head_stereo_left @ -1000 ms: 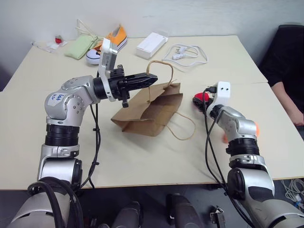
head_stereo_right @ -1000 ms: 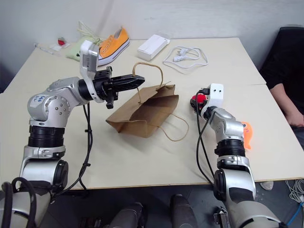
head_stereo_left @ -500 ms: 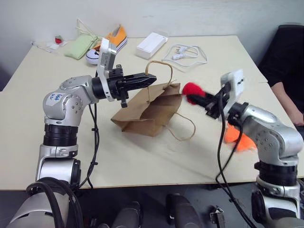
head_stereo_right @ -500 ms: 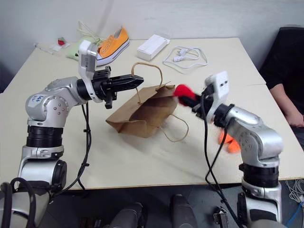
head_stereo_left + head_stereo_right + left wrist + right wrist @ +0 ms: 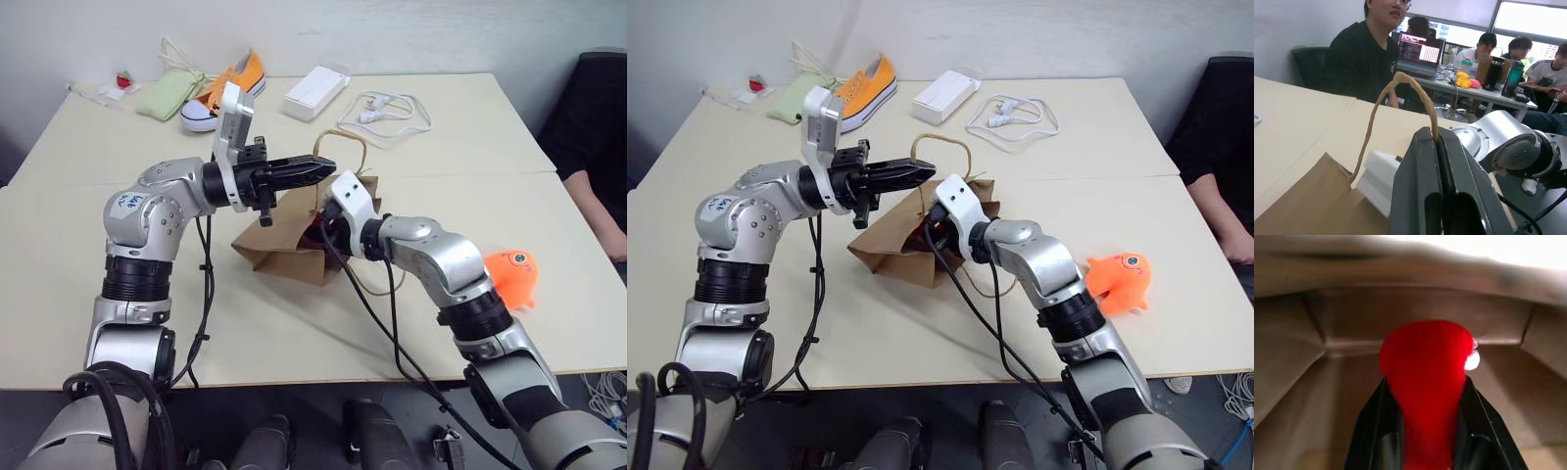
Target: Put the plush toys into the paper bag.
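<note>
Moved: since a second ago my right gripper (image 5: pixel 1425 440) has swung left from the desk's (image 5: pixel 294 323) right side into the bag mouth.
Left gripper (image 5: pixel 318 167): clenched on the paper bag's (image 5: pixel 284 250) handle (image 5: pixel 1396 85), lifting the mouth open for me.
Red toy (image 5: pixel 1425 377): grasped by the right gripper, inside the bag.
Orange fish (image 5: pixel 511 276): lying at right, not yet bagged.
Views: right wrist view confirms the grip; head views barely do.

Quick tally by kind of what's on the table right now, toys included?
Plush toys: 2, red toy at the bag mouth, orange fish
Paper bag: 1
Sneaker: 1
Green pouch: 1
White box: 1
White cable: 1
Small red item in clear wrapping: 1
Total: 8
</note>
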{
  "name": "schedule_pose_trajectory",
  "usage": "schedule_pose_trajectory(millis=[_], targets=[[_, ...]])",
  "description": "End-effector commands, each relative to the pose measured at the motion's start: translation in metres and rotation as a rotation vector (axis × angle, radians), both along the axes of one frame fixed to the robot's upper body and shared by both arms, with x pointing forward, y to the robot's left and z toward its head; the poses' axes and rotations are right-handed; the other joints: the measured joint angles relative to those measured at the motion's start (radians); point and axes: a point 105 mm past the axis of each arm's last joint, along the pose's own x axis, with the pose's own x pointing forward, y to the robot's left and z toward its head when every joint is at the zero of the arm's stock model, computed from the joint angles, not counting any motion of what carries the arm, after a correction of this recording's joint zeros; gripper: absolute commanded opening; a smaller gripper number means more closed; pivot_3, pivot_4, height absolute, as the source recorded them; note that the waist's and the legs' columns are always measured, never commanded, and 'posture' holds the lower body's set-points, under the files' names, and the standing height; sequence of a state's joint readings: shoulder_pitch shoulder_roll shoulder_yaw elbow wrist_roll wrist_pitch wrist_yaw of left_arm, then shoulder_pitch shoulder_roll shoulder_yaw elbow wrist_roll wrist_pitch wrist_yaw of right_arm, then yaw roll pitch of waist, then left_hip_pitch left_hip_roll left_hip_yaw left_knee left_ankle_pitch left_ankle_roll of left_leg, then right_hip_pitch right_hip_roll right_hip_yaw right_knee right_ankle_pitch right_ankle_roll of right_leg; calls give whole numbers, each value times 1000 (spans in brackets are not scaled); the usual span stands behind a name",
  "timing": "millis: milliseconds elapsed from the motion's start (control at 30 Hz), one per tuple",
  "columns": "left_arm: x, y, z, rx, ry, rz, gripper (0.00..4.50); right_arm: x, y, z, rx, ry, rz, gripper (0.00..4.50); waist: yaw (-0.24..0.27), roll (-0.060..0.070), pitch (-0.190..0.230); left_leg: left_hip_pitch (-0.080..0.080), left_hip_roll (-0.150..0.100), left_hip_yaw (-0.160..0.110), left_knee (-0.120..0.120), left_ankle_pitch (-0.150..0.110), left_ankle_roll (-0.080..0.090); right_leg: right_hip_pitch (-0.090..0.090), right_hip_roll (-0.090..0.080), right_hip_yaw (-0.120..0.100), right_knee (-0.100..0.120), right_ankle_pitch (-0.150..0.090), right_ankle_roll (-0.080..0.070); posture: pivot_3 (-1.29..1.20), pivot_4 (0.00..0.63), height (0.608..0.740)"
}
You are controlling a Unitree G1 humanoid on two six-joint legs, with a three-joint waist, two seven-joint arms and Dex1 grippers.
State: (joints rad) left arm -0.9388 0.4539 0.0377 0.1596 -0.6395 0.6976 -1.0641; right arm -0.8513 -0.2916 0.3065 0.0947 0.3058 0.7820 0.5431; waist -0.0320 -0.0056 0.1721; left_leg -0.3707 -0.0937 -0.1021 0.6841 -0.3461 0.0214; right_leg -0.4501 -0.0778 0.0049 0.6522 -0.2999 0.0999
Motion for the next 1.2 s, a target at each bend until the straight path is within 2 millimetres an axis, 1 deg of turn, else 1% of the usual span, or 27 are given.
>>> schedule_pose_trajectory(millis=[33,133,233,267,300,333,367,433,533,567,600,700,767,800,833,867,933,1000,1067,1100,1133,1167,1200], targets=[[-6,-1,14,-15,-77,-6,0,0,9,14,28,-53,38,2011,-1,0,0,0,0,0,0,0,0,0,0,0,0,0,0,0,150,740],[-5,0,15,-20,-79,3,0,-5,8,23,87,-42,57,3077,-1,0,0,0,0,0,0,0,0,0,0,0,0,0,0,0,150,740],[-2,3,14,-22,-76,18,0,-30,-4,41,207,-14,117,4213,2,0,0,0,0,0,0,0,0,0,0,0,0,0,0,0,150,740],[-2,4,14,-21,-77,21,0,-38,-10,46,245,-5,126,4475,4,0,0,0,0,-1,0,0,0,0,0,0,0,0,0,0,150,740],[-1,5,14,-21,-77,24,0,-45,-19,51,281,2,123,4475,6,0,0,0,0,-1,0,0,0,0,0,-1,1,0,0,0,150,740],[-1,5,14,-22,-77,28,0,-53,-31,57,317,2,104,4475,6,0,0,-1,0,-2,0,0,0,0,0,-1,0,0,0,0,150,740],[0,6,15,-24,-78,32,0,-59,-45,62,350,0,73,4475,8,0,0,-1,0,-2,1,0,0,0,0,-1,0,0,0,0,150,740],[0,8,16,-29,-80,39,0,-72,-82,70,391,-18,-37,4475,15,0,0,-1,0,-2,0,0,0,1,0,-1,-1,0,0,0,150,740],[3,10,17,-47,-77,57,0,-91,-149,69,351,-59,-295,4475,32,0,0,-1,0,-2,0,0,0,2,0,0,-3,0,0,0,150,740],[3,10,17,-52,-76,62,0,-97,-174,64,322,-57,-409,4475,35,0,0,-1,0,-1,0,0,1,2,0,0,-4,0,0,0,150,740],[3,10,16,-55,-75,64,0,-102,-192,59,294,-52,-499,4475,39,0,0,-1,0,-1,-1,0,1,2,0,0,-4,0,0,0,150,740],[1,9,15,-58,-73,56,0,-117,-253,35,182,-8,-826,4475,48,0,0,0,0,0,-1,-1,1,3,0,1,-5,0,0,0,150,740],[-1,8,14,-56,-73,49,0,-123,-285,17,164,31,-1022,4475,48,0,0,1,0,2,-1,-1,1,3,0,2,-4,0,0,0,150,740],[-1,7,14,-56,-71,47,0,-124,-296,7,199,60,-1090,4475,46,0,0,1,0,2,-1,0,1,3,0,3,-4,0,0,0,150,740],[0,7,13,-55,-70,46,0,-124,-302,-4,235,97,-1128,4475,45,0,0,2,0,3,-1,0,1,3,0,4,-4,0,0,0,150,740],[0,6,13,-54,-70,45,0,-123,-303,-13,262,124,-1146,4475,44,0,0,3,0,3,0,0,1,3,0,4,-4,0,0,0,150,740],[1,5,13,-51,-70,43,0,-118,-301,-28,298,170,-1162,4475,44,0,0,3,0,3,0,0,1,3,0,4,-3,0,0,0,150,740],[1,4,15,-50,-71,40,0,-116,-299,-46,262,205,-1185,4475,43,0,0,3,0,3,0,0,0,3,0,4,0,0,0,0,150,740],[1,4,16,-48,-73,38,0,-115,-290,-59,224,237,-1160,4475,43,0,0,3,0,3,0,0,1,2,0,4,1,0,0,0,150,740],[1,3,17,-47,-74,37,0,-115,-285,-65,231,253,-1140,4096,43,0,0,3,0,3,0,0,1,2,0,4,1,0,0,0,150,740],[1,3,17,-45,-76,38,0,-112,-275,-66,281,258,-1102,3839,43,0,0,3,0,3,0,0,1,2,0,4,1,0,0,0,150,740],[1,4,18,-42,-78,39,0,-110,-270,-64,327,242,-1081,3520,43,0,-1,3,0,3,0,0,1,2,0,4,1,0,0,0,150,740],[1,5,18,-39,-79,41,0,-107,-266,-55,355,186,-1053,3202,43,0,-1,3,0,2,0,0,1,3,0,3,1,0,0,0,150,740]])
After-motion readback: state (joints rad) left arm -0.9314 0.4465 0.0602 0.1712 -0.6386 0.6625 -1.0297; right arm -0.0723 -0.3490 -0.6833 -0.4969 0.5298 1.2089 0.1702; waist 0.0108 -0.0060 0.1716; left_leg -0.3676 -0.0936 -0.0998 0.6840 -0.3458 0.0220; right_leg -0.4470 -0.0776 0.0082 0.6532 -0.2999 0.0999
